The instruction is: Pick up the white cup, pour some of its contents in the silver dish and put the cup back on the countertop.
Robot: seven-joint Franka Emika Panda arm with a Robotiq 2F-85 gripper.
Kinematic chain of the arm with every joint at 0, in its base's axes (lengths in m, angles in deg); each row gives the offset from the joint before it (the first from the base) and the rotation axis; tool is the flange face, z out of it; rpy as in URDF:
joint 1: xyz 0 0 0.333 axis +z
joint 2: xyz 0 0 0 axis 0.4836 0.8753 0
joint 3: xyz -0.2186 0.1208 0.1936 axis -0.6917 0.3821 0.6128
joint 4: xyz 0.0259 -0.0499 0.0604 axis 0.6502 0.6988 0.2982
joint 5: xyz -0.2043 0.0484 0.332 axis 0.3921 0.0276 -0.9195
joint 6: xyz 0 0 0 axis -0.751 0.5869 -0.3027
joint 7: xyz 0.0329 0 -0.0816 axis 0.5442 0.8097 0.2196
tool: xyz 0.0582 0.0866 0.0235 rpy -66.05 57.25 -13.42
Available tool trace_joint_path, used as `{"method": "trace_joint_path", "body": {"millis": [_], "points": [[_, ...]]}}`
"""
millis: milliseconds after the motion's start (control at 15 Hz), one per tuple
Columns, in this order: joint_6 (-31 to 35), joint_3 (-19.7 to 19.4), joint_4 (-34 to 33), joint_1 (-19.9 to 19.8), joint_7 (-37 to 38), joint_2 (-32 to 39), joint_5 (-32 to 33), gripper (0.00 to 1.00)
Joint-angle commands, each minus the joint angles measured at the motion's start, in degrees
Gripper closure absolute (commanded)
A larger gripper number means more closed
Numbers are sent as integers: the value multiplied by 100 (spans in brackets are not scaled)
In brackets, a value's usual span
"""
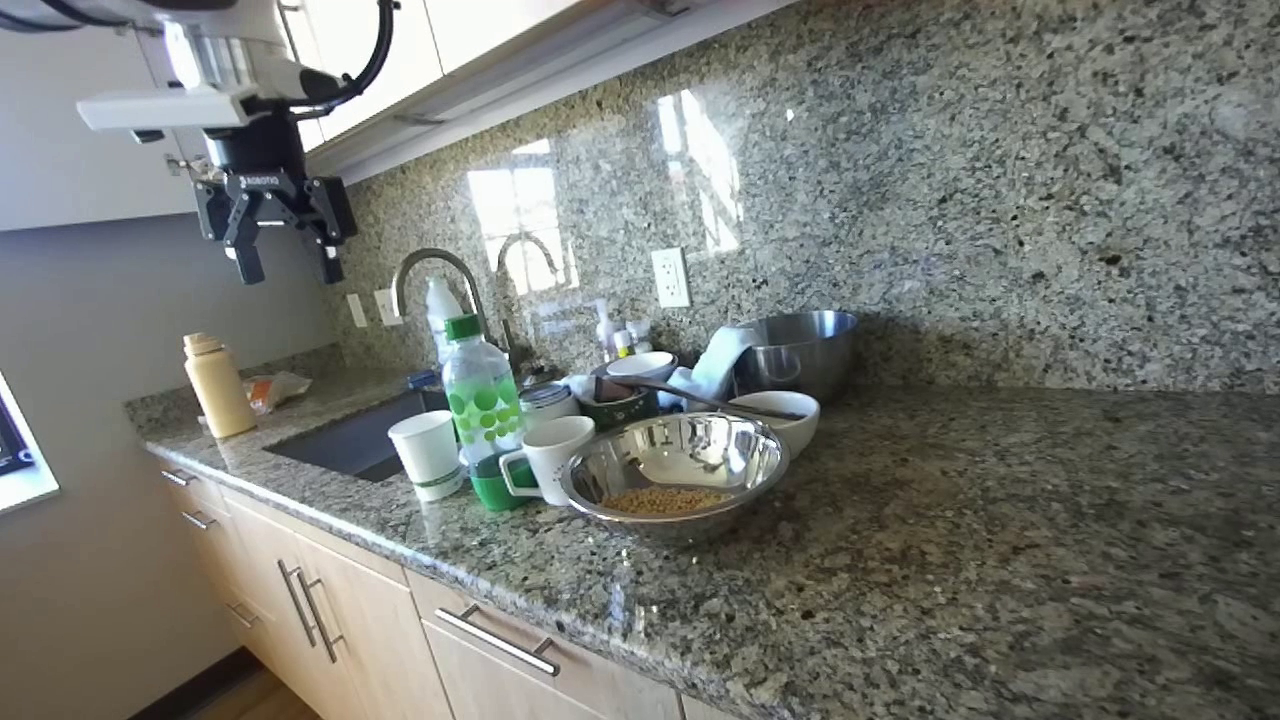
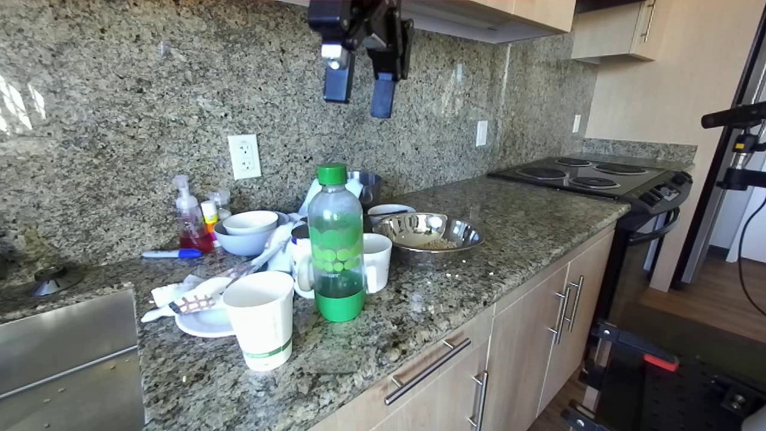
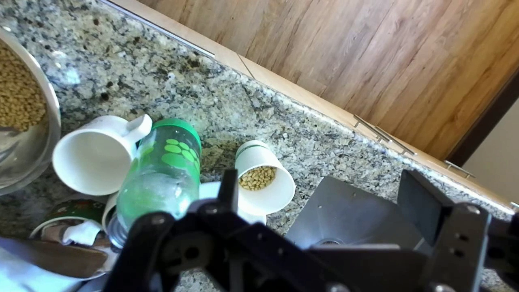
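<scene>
The white cup (image 1: 428,455) stands upright on the granite countertop (image 1: 900,570) beside the sink in both exterior views (image 2: 260,323). In the wrist view the cup (image 3: 253,160) holds tan grains. The silver dish (image 1: 700,450) sits farther along the countertop, also in both exterior views (image 2: 413,230), with tan grains in it. Its rim shows at the wrist view's left edge (image 3: 50,97). My gripper (image 1: 290,268) is open and empty, high above the counter in both exterior views (image 2: 359,103). In the wrist view its fingers (image 3: 322,178) are wide apart over the sink, the cup near one finger.
A tall green bottle (image 2: 337,239) and a white mug (image 1: 555,450) stand between the cup and the dish. Bowls, a larger metal bowl (image 1: 810,355), a cloth and a plate (image 2: 206,323) crowd behind. The sink (image 3: 352,219) and faucet (image 1: 435,258) are beside the cup.
</scene>
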Motion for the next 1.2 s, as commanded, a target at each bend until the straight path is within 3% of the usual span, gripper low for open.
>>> {"method": "trace_joint_path", "body": {"millis": [0,600,1133], "points": [[163,167,-636,-19,284,815,-72,0],[660,451,-1874,56,1140,2497,364,0],[757,405,-2316,187,1217,3301,647,0]]}}
